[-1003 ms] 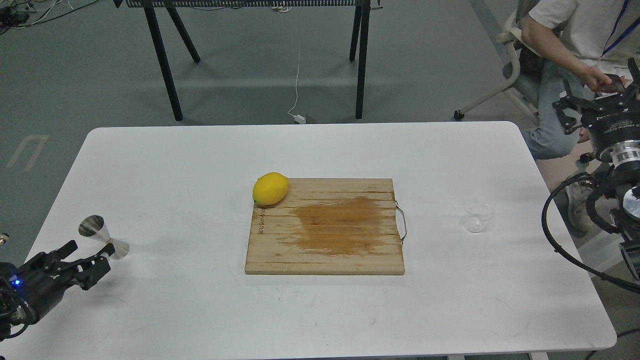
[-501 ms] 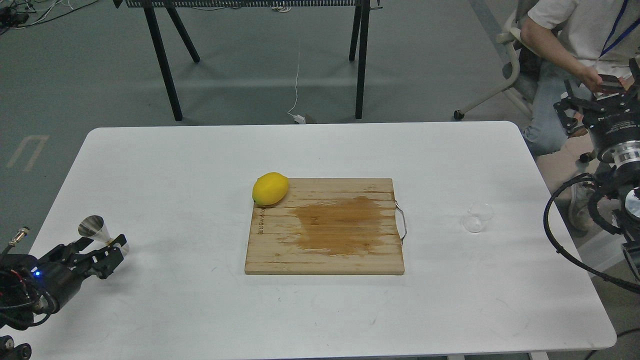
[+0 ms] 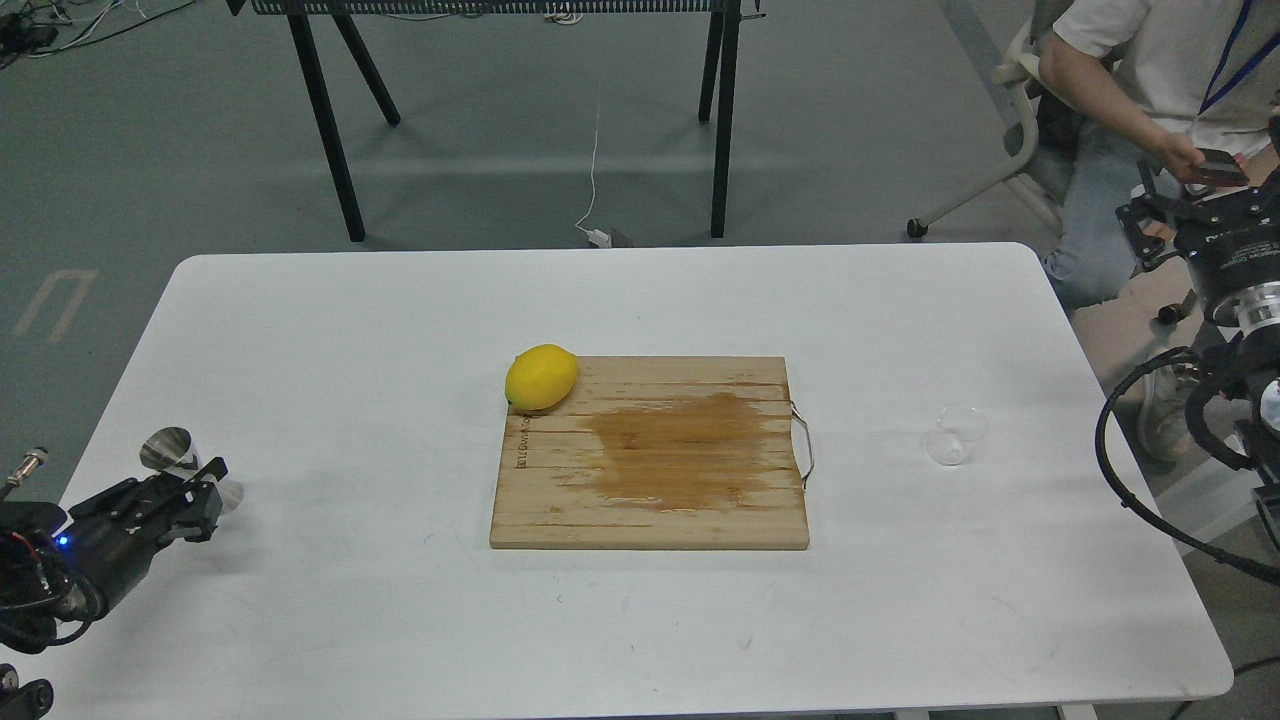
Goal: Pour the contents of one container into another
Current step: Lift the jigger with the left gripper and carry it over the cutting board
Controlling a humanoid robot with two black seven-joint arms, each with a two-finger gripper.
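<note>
steel jigger (image 3: 178, 462): one; glass cup (image 3: 955, 434): one; lemon (image 3: 541, 377): seemingly one.

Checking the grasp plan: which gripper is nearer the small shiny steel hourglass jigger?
Left. The left gripper is right at the small shiny steel hourglass jigger, overlapping its waist. The right gripper hangs beyond the white table's far right edge.

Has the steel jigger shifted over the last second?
Yes. The jigger, at the left hand, has moved slightly left, away from the cutting board.
</note>
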